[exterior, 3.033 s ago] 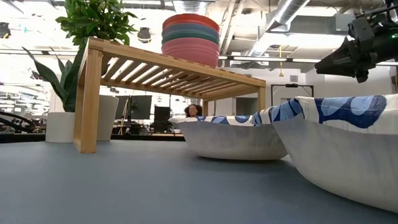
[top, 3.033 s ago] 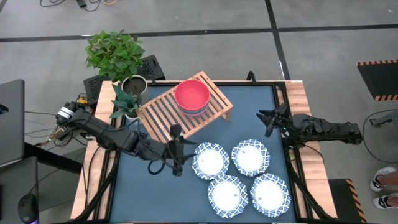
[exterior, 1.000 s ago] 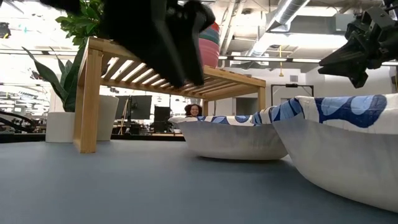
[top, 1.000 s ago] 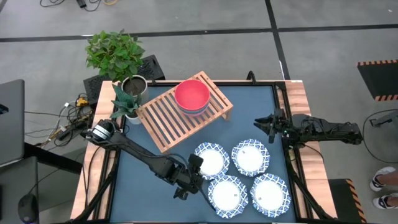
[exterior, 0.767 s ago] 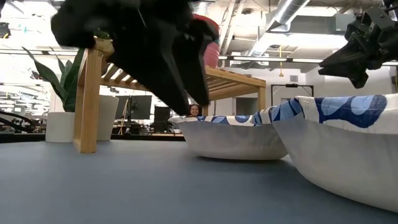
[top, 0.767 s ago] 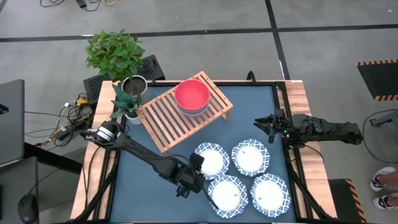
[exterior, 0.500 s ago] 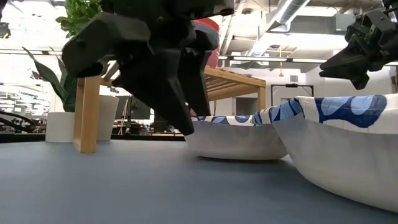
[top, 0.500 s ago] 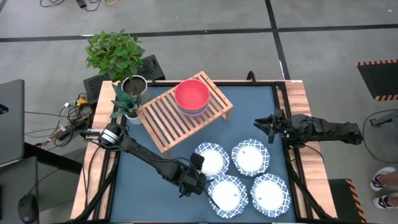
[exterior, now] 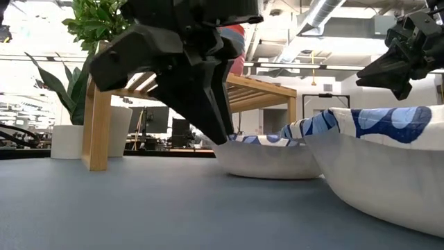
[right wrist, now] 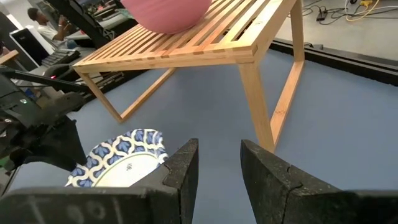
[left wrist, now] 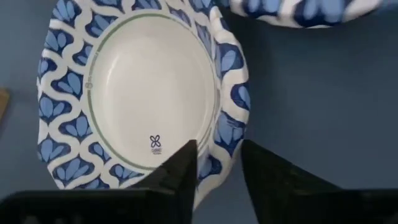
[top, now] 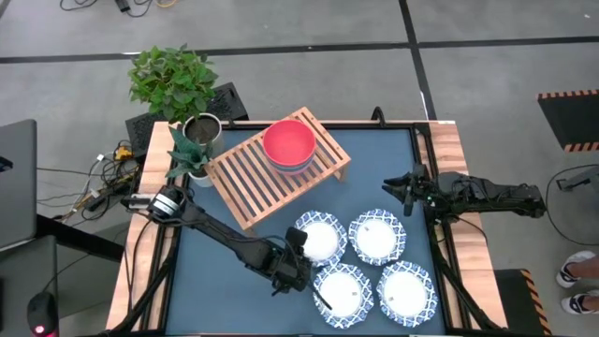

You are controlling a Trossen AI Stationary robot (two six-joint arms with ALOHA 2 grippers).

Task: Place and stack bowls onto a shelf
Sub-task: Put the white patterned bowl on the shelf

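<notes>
A stack of plain bowls (top: 288,145), red on top, sits on the slatted wooden shelf (top: 245,176). Four white dishes with blue rims lie on the blue table; the far-left dish (top: 320,236) is the one at hand. My left gripper (top: 301,256) is open and low at that dish's near-left rim, one finger over the inside and one outside (left wrist: 217,163). In the low view it (exterior: 223,135) comes down onto the dish (exterior: 274,158). My right gripper (top: 397,183) hangs open above the table's right side. My left gripper straddles the far-left dish's rim (left wrist: 219,146) from above, slanting down. One finger (left wrist: 181,168) is over the bowl of the dish and the other (left wrist: 264,171) is outside it. Whether either finger touches the rim, I cannot tell. The dish rests flat on the table.
Three more dishes (top: 376,236) (top: 343,292) (top: 406,292) crowd the near-right table, close to the one at hand. Two potted plants (top: 198,140) stand at the far-left corner beside the shelf. Bare shelf slats lie left of the bowl stack. Bare tabletop lies near-left (top: 211,281).
My left gripper has moved down, from above the spot between the shelf and the dishes to the far-left dish's rim, so its fingers now stand either side of that rim. The right arm has shifted and turned a little.
</notes>
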